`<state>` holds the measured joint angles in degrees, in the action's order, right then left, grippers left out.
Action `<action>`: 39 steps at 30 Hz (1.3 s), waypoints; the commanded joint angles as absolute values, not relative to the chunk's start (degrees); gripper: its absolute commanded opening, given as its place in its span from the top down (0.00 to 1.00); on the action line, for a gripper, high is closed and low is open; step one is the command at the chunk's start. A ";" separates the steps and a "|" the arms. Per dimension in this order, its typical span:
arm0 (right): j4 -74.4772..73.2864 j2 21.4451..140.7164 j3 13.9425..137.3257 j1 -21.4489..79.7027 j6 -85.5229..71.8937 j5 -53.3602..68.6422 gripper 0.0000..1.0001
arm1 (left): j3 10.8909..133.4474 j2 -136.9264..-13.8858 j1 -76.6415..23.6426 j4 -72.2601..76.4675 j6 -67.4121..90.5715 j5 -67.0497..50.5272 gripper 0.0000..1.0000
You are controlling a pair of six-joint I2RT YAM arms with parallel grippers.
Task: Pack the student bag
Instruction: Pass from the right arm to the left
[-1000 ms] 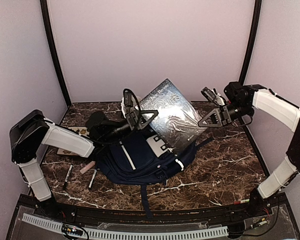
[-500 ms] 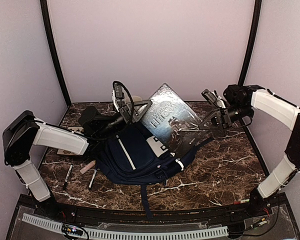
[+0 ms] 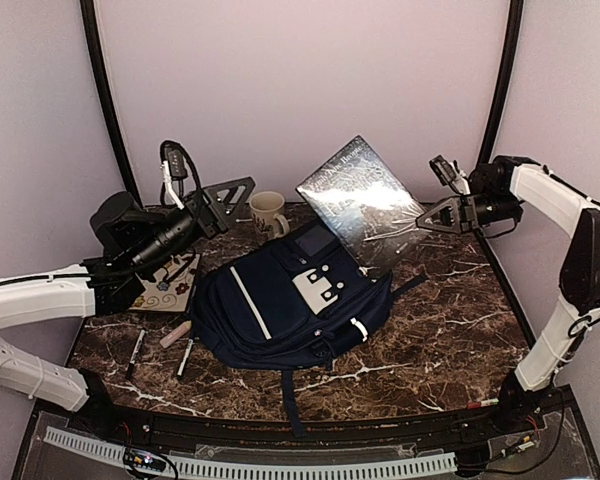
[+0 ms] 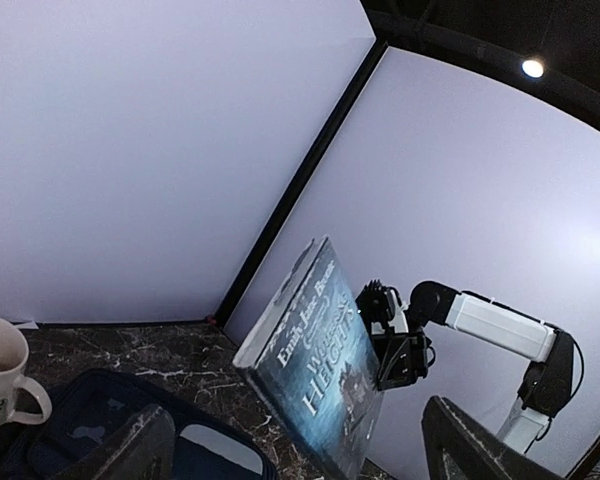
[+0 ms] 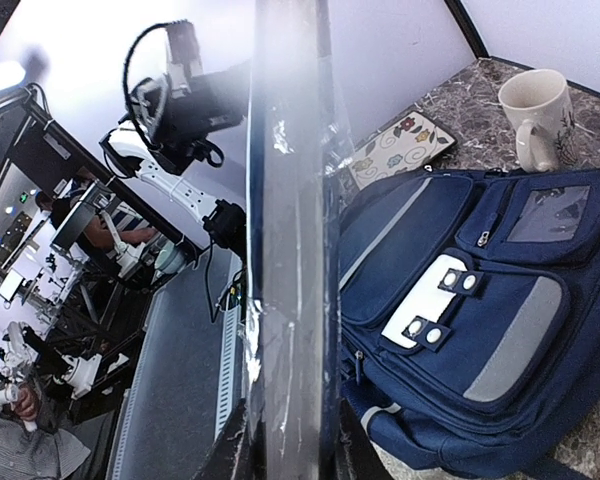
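Navy cloth looks limp, so the student bag (image 3: 280, 310) probably wants pinching at its top seam, below the spread-open left gripper (image 3: 218, 197); the right gripper (image 3: 427, 216) clamps a book (image 3: 365, 200).

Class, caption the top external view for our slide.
Right claw grips a silver book tilted behind the navy student bag; the left claw hangs open near a mug.

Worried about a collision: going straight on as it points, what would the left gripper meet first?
Likely the book held by the right gripper; the mug sits below-left of that line.
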<state>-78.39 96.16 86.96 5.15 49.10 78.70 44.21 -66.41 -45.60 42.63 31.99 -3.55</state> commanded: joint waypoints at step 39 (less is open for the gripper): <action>-30.43 79.23 77.65 5.16 14.69 60.68 0.01 | 58.78 -95.28 -46.97 63.72 43.97 -27.31 1.00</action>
